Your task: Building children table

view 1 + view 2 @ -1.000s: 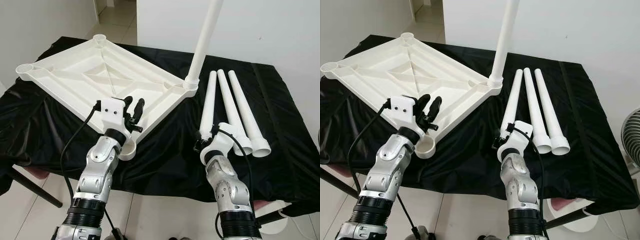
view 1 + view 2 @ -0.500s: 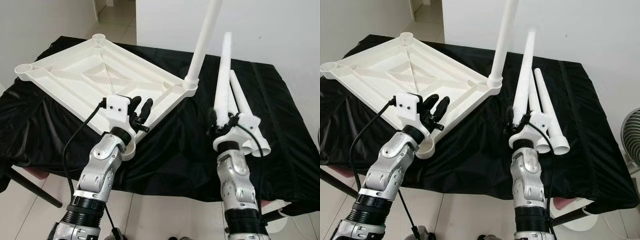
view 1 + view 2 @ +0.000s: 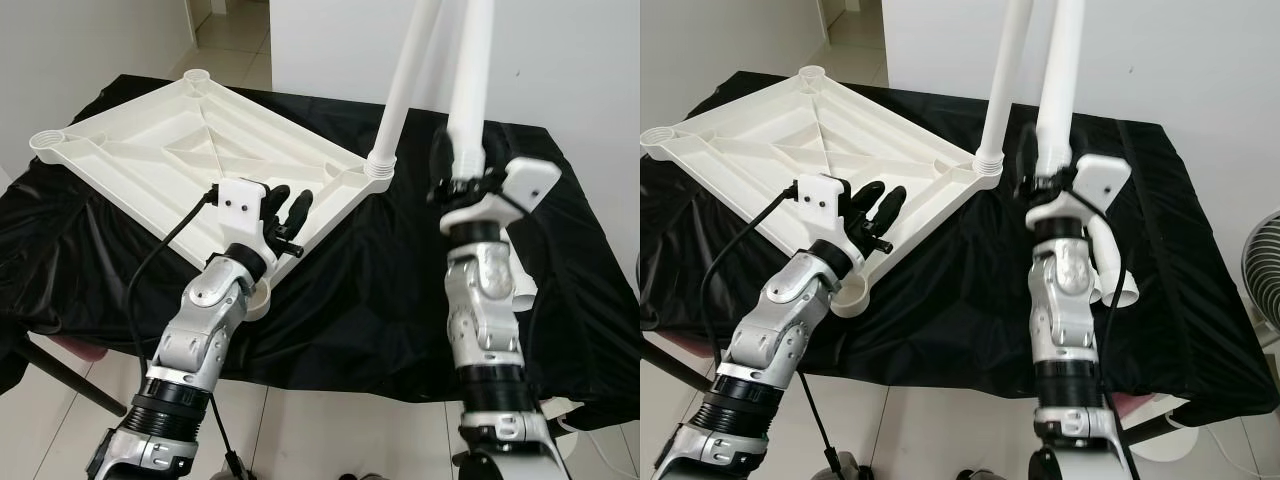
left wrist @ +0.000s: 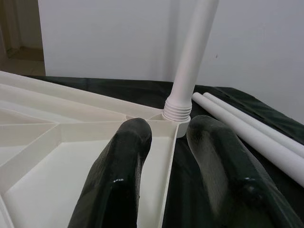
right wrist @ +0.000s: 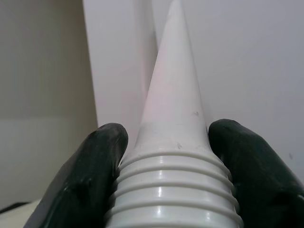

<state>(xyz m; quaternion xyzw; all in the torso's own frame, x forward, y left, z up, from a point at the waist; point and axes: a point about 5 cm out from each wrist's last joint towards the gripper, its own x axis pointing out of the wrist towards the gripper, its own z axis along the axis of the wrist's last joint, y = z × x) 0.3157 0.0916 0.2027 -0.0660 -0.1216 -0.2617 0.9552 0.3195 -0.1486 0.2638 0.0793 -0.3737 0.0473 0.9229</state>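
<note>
The white tabletop [image 3: 170,150] lies upside down on the black-draped table. One white leg [image 3: 402,90] stands screwed into its right corner socket. My right gripper [image 3: 462,178] is shut on a second white leg [image 3: 470,70] just above its threaded end [image 5: 173,190], holding it upright in the air right of the screwed-in leg. My left gripper [image 3: 289,204] is open, with its fingers [image 4: 126,156] hovering over the tabletop's near edge. Two more legs [image 4: 251,135] lie on the cloth behind my right arm.
Empty sockets sit at the tabletop's near corner [image 3: 256,301], left corner [image 3: 50,137] and far corner [image 3: 198,75]. The black cloth [image 3: 350,300] drapes over the table's front edge. A white wall rises behind, and a fan [image 3: 1266,270] stands at the far right.
My right gripper lifted one leg off the cloth and swung it from lying flat to upright. My left gripper crept a little forward over the tabletop's edge.
</note>
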